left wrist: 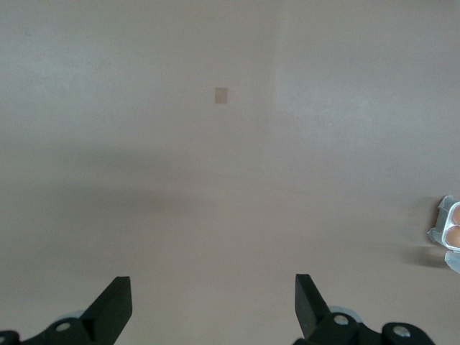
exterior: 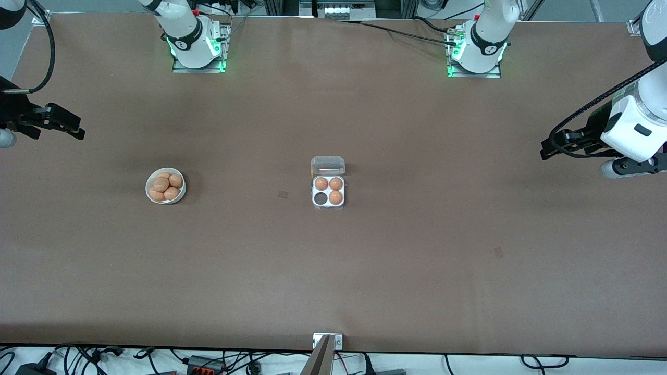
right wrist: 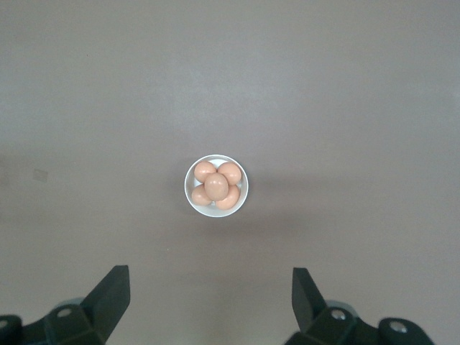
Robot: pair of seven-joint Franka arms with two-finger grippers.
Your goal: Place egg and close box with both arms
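No brand, label or writing is showing legibly anywhere on the table or on the arms.

The right arm is reaching out high over its own end of the table (exterior: 333, 291), with the right gripper (exterior: 65, 125) hanging in the air above bare brown surface, well apart from the bowl (exterior: 165, 186). In the right wrist view its two black fingers (right wrist: 111, 295) are standing wide apart with nothing between them, and the camera is looking down on the bowl. The left arm is waiting in a like pose over the left arm's end of the table, the left gripper (exterior: 560, 146) also up in the air and holding nothing; in the left wrist view its fingers (left wrist: 113, 302) are spread wide over empty tabletop, with only an edge of the box showing at the side of that picture.

The box (exterior: 328, 188) is sitting near the middle of the table, its clear lid (exterior: 328, 165) lying open, hinged on the edge toward the robots' bases. Three of its four cells are holding brown eggs (exterior: 329, 188); the fourth cell (exterior: 319, 198), on the nearer row toward the right arm's end, is showing dark and empty.

The round white bowl is resting toward the right arm's end, well apart from the box, and is holding a small heap of five brown eggs (right wrist: 216, 185), one lying on top of the others.
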